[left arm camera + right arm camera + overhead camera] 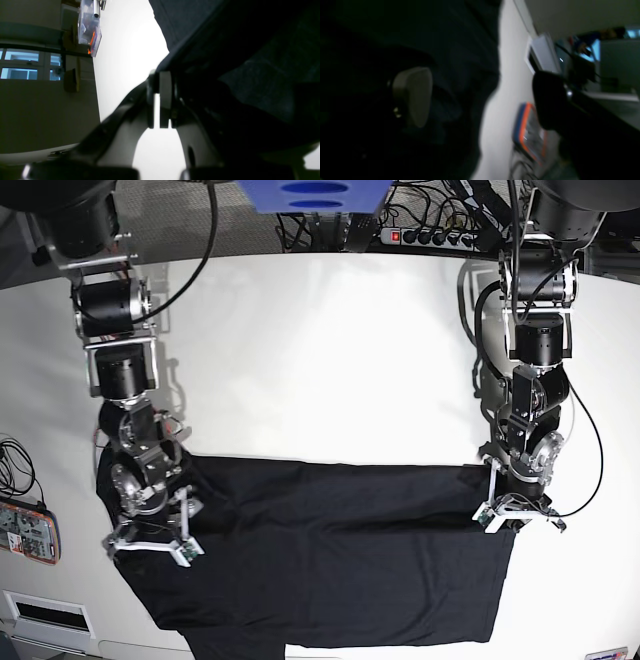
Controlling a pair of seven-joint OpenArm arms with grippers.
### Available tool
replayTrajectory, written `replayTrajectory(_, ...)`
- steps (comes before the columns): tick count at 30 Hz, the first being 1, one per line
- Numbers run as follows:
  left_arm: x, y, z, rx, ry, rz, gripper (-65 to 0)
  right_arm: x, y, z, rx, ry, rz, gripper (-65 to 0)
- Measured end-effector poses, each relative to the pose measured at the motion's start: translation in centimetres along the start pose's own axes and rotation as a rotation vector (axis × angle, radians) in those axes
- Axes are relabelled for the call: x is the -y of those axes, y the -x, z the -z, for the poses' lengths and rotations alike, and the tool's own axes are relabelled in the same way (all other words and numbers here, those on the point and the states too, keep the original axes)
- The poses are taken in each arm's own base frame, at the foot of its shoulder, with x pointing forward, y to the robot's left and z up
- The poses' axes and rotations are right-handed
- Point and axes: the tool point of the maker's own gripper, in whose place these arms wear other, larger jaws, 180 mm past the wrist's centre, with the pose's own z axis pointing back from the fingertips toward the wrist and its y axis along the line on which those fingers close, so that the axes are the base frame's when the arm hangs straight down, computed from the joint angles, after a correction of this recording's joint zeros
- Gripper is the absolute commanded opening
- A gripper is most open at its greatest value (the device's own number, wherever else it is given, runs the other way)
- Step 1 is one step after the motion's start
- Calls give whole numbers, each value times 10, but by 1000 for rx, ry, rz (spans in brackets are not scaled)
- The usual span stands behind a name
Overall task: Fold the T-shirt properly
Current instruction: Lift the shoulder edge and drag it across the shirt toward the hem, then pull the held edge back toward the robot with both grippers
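Note:
The black T-shirt [330,560] lies spread flat on the white table [320,360]. At the shirt's right upper corner my left gripper [513,518] points down. In the left wrist view its pads [165,95] stand pressed close, and the left gripper [159,74] is shut on the edge of the T-shirt [225,37], which drapes over one finger. My right gripper [152,548] hovers over the shirt's left part, jaws spread wide. In the right wrist view the right gripper [480,100] is open, with one grey pad [412,96] over the dark T-shirt [460,50] and nothing between the fingers.
An orange-edged device [28,530] and a white box [45,615] lie at the table's left edge. A power strip [440,235] and cables sit behind the table. A clear plastic box [89,30] shows in the left wrist view.

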Motion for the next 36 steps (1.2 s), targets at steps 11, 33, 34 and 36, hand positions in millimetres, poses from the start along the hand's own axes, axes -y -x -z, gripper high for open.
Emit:
replayTrajectory(11, -32, -15, 14, 9, -44, -22, -650, 11, -43, -26, 145, 73, 6, -37)
replayTrajectory(33, -40, -10, 17, -98, -57, -53, -331, 1, -79, -48, 237, -82, 310, -34)
replayTrajectory(34, -42, -13, 17, -87, -62, -56, -331, 1, -79, -49, 232, -87, 322, -34)
replayTrajectory(36, -33, -16, 13, -77, -57, -57, -331, -3, -79, -51, 233, -106, 364, -34)
